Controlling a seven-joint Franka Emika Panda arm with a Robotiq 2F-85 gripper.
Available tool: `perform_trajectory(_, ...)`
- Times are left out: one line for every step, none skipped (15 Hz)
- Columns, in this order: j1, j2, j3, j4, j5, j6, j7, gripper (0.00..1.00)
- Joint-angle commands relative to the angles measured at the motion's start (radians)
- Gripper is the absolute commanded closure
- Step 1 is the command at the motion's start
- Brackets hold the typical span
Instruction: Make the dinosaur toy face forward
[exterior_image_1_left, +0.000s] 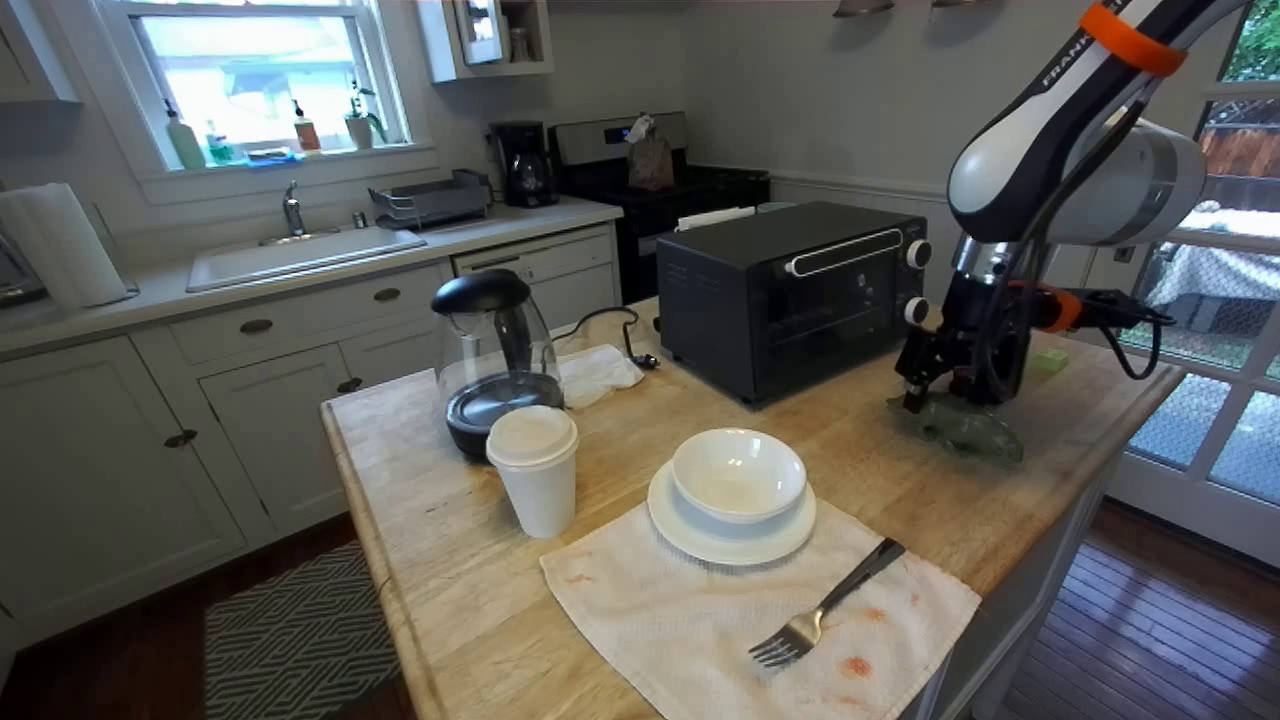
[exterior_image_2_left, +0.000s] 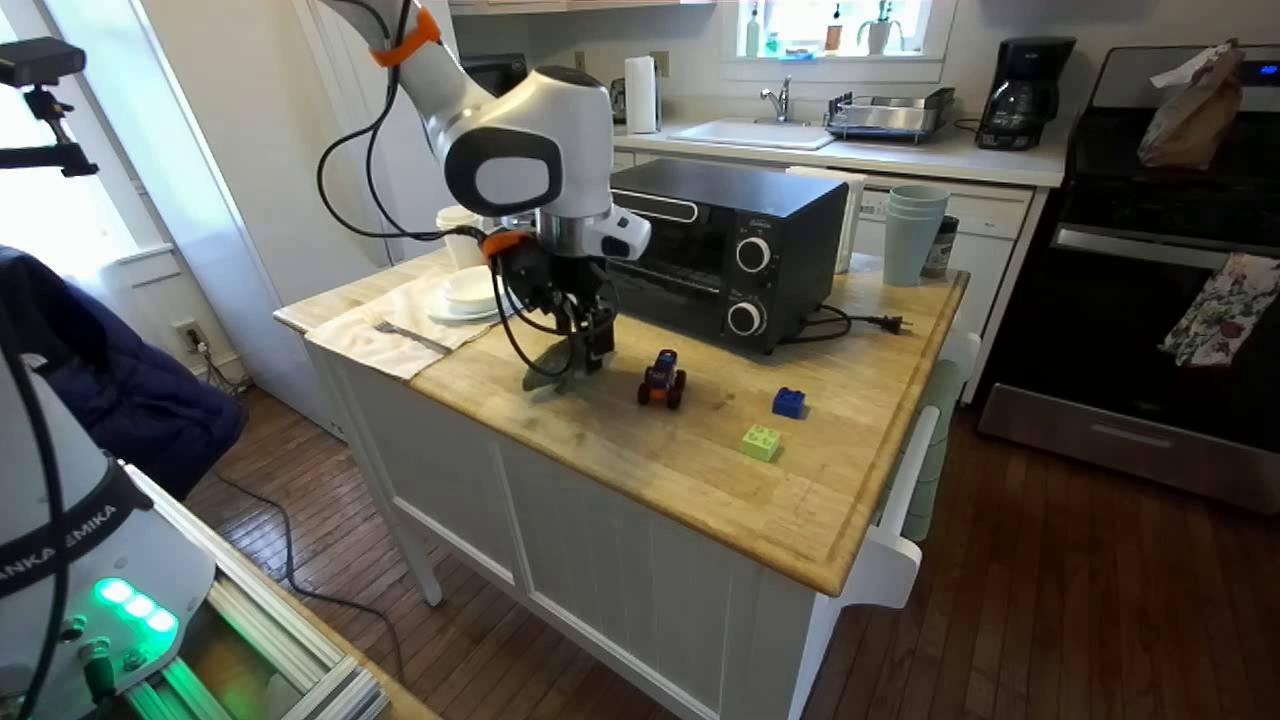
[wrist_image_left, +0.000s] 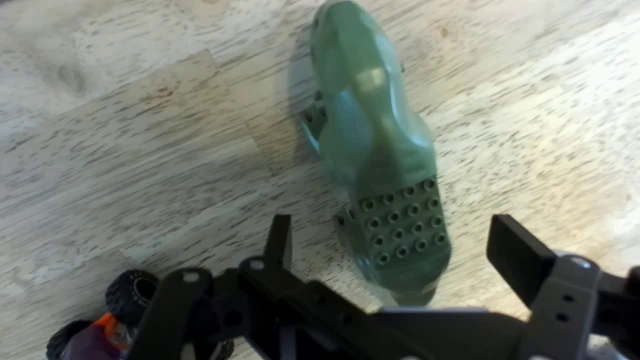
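Kitchen island top (exterior_image_1_left: 620, 450), wooden, with a black toaster oven (exterior_image_1_left: 795, 300) set on it. Dark green dinosaur toy (wrist_image_left: 380, 140) is laid on the wood, seen in all three views. Black gripper (wrist_image_left: 392, 220) is pointed down at it, jaws wide apart. In the wrist view, the toy's studded end is framed between the jaws, roughly midway, wood visible on both sides; the smooth, longer part is stretched past the jaw tips, toward the top of that view, leaning slightly left. In both exterior views the toy is partly covered by the gripper; jaw height above the wood is small. Small toy truck (exterior_image_2_left: 662, 380) is placed near the gripper, caught in a lower corner of the wrist view. Blue block (exterior_image_2_left: 789, 403) and light green block (exterior_image_2_left: 760, 442) are set farther off. White bowl (exterior_image_1_left: 740, 475) on a plate (exterior_image_1_left: 735, 547) and fork (exterior_image_1_left: 850, 583) are laid on a pale cloth (exterior_image_1_left: 650, 605).
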Motion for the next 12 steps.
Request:
perform_trajectory(0.073, -0.052, -0.060, -0.039, -0.201, 0.001, 0.060, 0.00)
perform_trajectory(0.087, -0.064, -0.069, -0.044, -0.251, -0.005, 0.067, 0.00)
perform_trajectory(0.097, -0.078, -0.073, -0.051, -0.288, -0.007, 0.068, 0.00)
perform_trajectory(0.104, -0.094, -0.073, -0.059, -0.315, -0.010, 0.066, 0.00)
perform_trajectory(0.114, -0.115, -0.077, -0.071, -0.345, -0.009, 0.076, 0.00)
perform_trajectory(0.122, -0.134, -0.080, -0.082, -0.373, -0.005, 0.085, 0.00)
perform_trajectory(0.129, -0.153, -0.084, -0.094, -0.402, 0.000, 0.100, 0.00)
perform_trajectory(0.133, -0.177, -0.085, -0.107, -0.423, 0.002, 0.112, 0.00)
perform_trajectory(0.136, -0.201, -0.087, -0.118, -0.445, 0.001, 0.128, 0.00)
perform_trajectory(0.136, -0.227, -0.091, -0.132, -0.467, 0.006, 0.143, 0.00)
perform_trajectory(0.130, -0.254, -0.088, -0.143, -0.471, -0.005, 0.148, 0.00)
perform_trajectory(0.123, -0.282, -0.086, -0.155, -0.472, -0.008, 0.147, 0.00)
